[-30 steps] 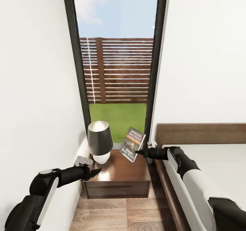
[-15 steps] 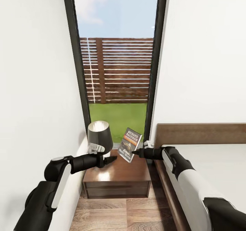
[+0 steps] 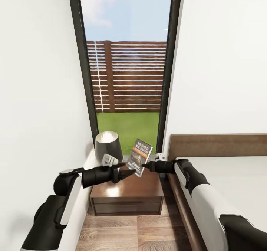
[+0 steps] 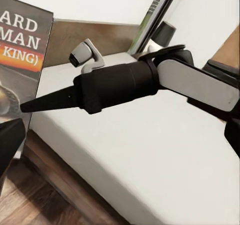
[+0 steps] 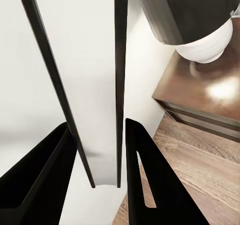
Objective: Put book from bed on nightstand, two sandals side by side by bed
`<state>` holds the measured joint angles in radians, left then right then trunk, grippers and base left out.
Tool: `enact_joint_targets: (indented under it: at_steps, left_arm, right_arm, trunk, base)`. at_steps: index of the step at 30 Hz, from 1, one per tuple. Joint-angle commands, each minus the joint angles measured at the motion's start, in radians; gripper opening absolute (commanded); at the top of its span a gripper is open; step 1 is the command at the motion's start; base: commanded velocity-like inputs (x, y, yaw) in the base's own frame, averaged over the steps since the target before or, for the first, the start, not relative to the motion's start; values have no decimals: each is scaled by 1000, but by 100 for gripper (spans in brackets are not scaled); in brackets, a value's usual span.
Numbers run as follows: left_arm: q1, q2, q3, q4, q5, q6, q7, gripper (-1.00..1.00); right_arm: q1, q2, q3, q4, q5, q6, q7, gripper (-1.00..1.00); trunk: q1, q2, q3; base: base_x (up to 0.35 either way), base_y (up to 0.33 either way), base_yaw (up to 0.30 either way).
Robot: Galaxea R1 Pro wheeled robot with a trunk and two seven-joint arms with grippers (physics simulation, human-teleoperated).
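Left tool (image 3: 128, 170) nearer "RICHARD BACHMAN" book (image 3: 139, 157)

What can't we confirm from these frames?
- Sandals: whereabouts unknown; the floor beside the bed is hidden by the right arm in the head view.
- Left pincer: tips overlap the book, so contact and jaw state are unclear.
- Book cover: cut off by the frame edge in the left wrist view.
- Lamp: its base is hidden behind the left arm.
- Nightstand: the top under the book is partly hidden.
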<state>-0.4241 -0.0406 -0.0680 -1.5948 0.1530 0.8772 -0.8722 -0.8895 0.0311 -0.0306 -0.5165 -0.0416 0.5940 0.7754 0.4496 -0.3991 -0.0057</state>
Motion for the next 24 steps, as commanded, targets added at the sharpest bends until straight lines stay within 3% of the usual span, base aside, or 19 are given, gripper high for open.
enact_joint_targets:
  at_steps: [1,2,7,11,16,24]
  left_arm:
    - [0,1,7,0,5,0,-11,100]
    - [0,1,17,0,8,-5,-22,100]
    - [0,5,137,0,47,-19,-109,100]
    - [-1,11,196,0,57,-24,-136,100]
    - [-1,14,224,0,57,-28,-135,100]
    - [-1,14,232,1,55,-51,-110,100]
  right_arm:
    - [0,1,-3,-1,-4,8,-1,-100]
    - [0,1,-3,-1,-4,8,-1,-100]
    - [0,3,-2,-2,-3,8,-1,-100]
    - [0,3,-3,-2,-3,7,-1,-100]
    - [0,3,-3,-2,-3,7,-1,-100]
    - [0,2,-4,-2,-5,3,3,-100]
  trunk:
    - [0,-1,-1]
    - [0,-1,-1]
    - [0,-1,-1]
    - [0,-1,-1]
    - [0,-1,-1]
    - [0,-1,-1]
  base:
    - [0,0,0]
    - [0,0,0]
    - [0,0,0]
    - [10,0,0]
    - [80,0,0]
    - [241,0,0]
